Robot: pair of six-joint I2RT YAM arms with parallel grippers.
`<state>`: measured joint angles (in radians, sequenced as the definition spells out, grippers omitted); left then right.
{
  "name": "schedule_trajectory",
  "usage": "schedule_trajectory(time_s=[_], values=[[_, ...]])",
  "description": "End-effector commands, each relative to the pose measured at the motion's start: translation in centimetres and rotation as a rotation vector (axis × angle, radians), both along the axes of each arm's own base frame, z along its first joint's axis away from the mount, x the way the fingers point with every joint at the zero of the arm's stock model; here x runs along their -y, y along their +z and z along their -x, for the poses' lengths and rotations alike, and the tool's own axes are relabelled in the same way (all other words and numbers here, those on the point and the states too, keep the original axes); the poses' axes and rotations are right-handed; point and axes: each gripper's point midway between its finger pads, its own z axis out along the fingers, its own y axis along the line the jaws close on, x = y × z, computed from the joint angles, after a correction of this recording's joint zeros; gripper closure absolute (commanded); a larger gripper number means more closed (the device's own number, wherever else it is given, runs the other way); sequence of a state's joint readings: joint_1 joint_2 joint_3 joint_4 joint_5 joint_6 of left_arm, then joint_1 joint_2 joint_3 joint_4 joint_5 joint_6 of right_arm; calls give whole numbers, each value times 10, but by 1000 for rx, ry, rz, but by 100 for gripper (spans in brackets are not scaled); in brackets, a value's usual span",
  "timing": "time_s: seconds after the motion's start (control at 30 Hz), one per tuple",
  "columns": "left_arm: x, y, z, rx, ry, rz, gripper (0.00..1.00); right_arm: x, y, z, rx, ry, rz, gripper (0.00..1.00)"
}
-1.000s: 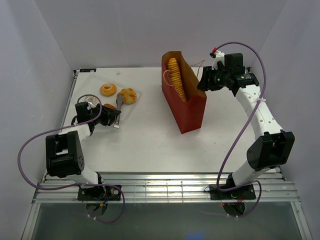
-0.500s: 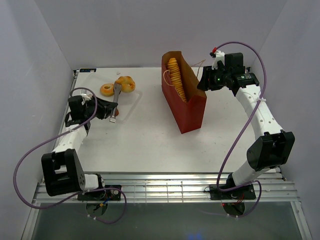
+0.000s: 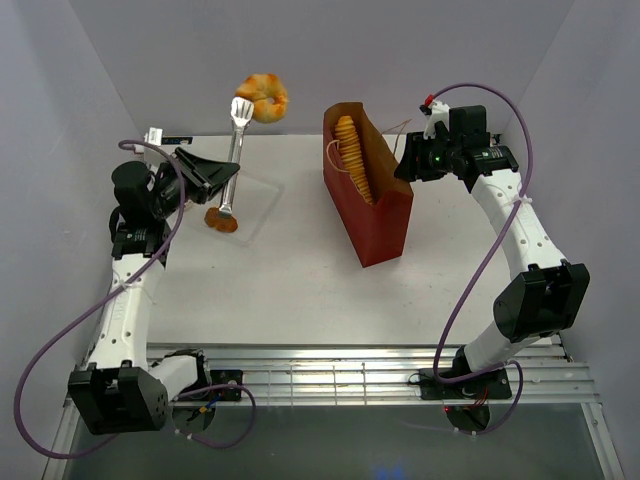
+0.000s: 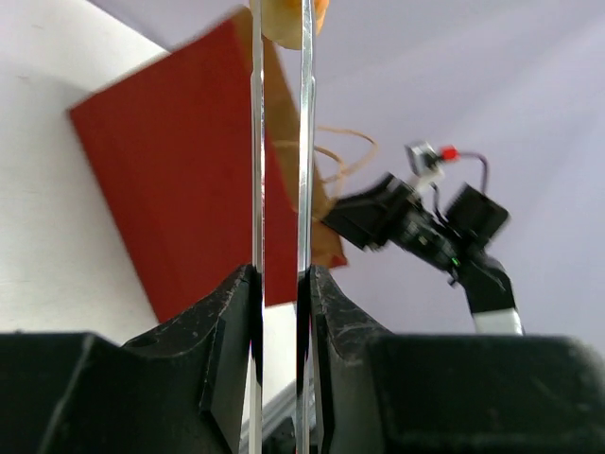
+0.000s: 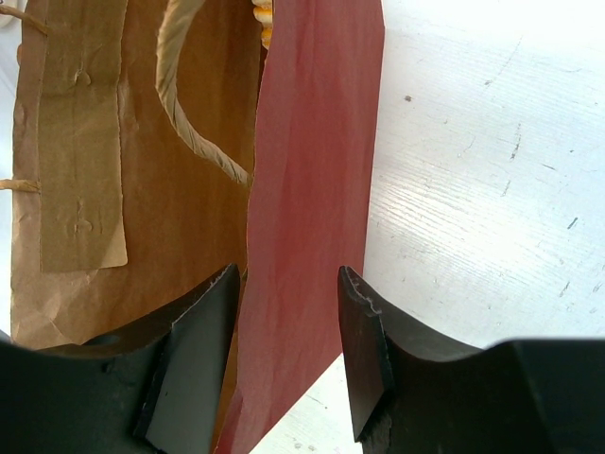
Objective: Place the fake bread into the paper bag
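At least four pastries: one ridged loaf (image 3: pixel 350 155), one bun (image 3: pixel 263 96), one ring-shaped one, one brown piece (image 3: pixel 221 220). One bag (image 3: pixel 378 225). One pair of tongs (image 3: pixel 233 165). One table (image 3: pixel 300 290). Two arms: left arm (image 3: pixel 125 300), right arm (image 3: pixel 520 225).

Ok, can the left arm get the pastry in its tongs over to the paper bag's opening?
Probably yes. The left gripper holds the tongs with the pastry raised high, the paper bag stands open-topped to its right, and nothing lies between. The ridged loaf fills part of the bag.
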<state>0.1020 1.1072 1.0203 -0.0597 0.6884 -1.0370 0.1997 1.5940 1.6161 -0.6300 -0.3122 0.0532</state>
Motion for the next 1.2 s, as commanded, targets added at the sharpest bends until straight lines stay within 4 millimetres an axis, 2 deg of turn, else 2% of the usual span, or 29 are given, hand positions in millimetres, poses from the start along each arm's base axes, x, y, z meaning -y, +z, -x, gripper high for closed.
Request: schedule_trajectory(time_s=[0.0,0.07,0.1,0.13,0.17,0.23,0.3,0.4,0.53,0.63,0.7,0.9,1.0,1.17], values=[[44,57,31,144,-134,4,87,-2,25,-7,69,-3,-9,48],[56,68,38,164,-158,8,85,-2,26,-7,72,-4,-8,48],[69,76,44,181,-186,15,85,-2,26,-7,71,-5,-7,48],[75,80,48,190,-200,17,85,-1,27,-7,73,-8,-6,48],[90,81,55,192,-242,21,85,-1,27,-6,75,-9,-3,48],[102,87,59,203,-261,25,85,0,28,-6,76,-11,-4,48],[118,85,68,200,-303,29,84,0,28,-6,74,-15,-6,48],[132,78,74,184,-325,29,84,1,29,-5,75,-23,-7,48],[149,54,81,130,-359,21,82,2,31,-5,81,-34,-7,48],[159,35,89,84,-378,16,81,4,30,-6,79,-46,-3,48],[158,28,90,73,-375,11,80,5,30,-5,79,-49,-2,49],[160,7,93,25,-386,0,69,5,31,-5,83,-48,-1,49],[162,1,93,18,-389,-4,59,4,30,-5,79,-43,-7,49],[165,-3,90,14,-393,-14,52,4,28,-5,78,-42,-6,49]])
